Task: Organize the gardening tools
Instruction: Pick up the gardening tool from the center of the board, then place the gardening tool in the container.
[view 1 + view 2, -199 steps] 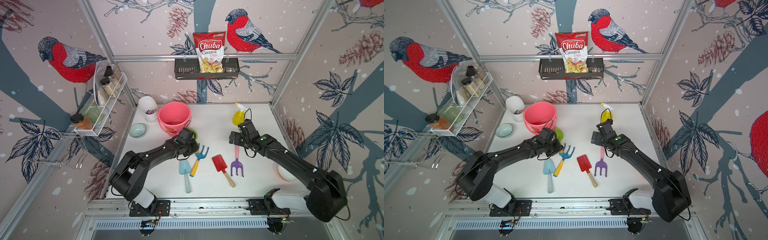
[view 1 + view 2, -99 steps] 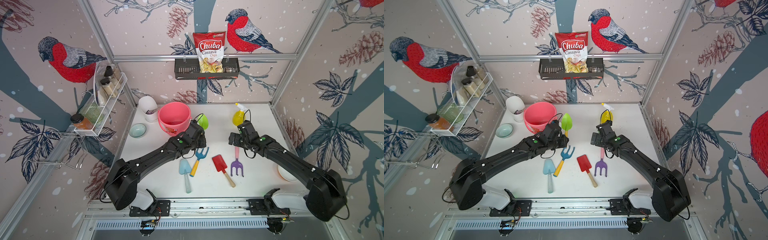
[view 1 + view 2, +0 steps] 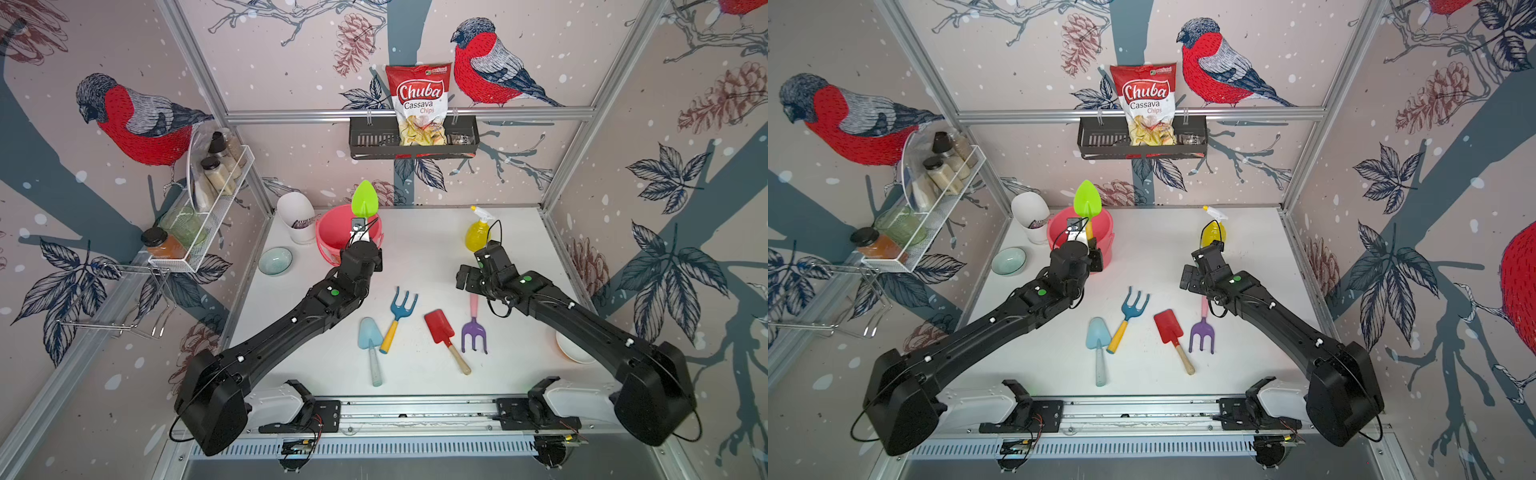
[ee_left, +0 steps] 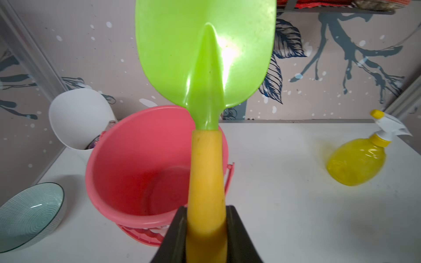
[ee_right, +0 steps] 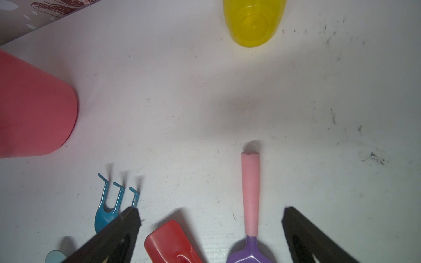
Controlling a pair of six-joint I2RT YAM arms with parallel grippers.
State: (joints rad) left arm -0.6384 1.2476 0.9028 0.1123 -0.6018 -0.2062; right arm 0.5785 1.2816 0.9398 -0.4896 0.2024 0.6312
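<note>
A: Item 1, green plastic trowel with yellow handle (image 4: 205,57)?
B: Clamped in left gripper (image 4: 206,218), over pink plastic bucket (image 4: 107,173) (step: stowing). Next: lower, release. Also: right gripper (image 5: 210,214) wide, empty, above purple-pink fork (image 5: 250,193).

A pink bucket (image 3: 330,249) stands upright left of centre on the white worktop (image 3: 424,249), with a white cup (image 3: 296,212) just beside it and a teal bowl (image 3: 275,260) lower left. At left hangs a wire rack (image 3: 226,193) of jars (image 3: 214,172); at upper centre a black basket (image 3: 374,139) holds a chips bag (image 3: 419,104); a white bowl (image 3: 571,351) sits lower right, partly hidden
</note>
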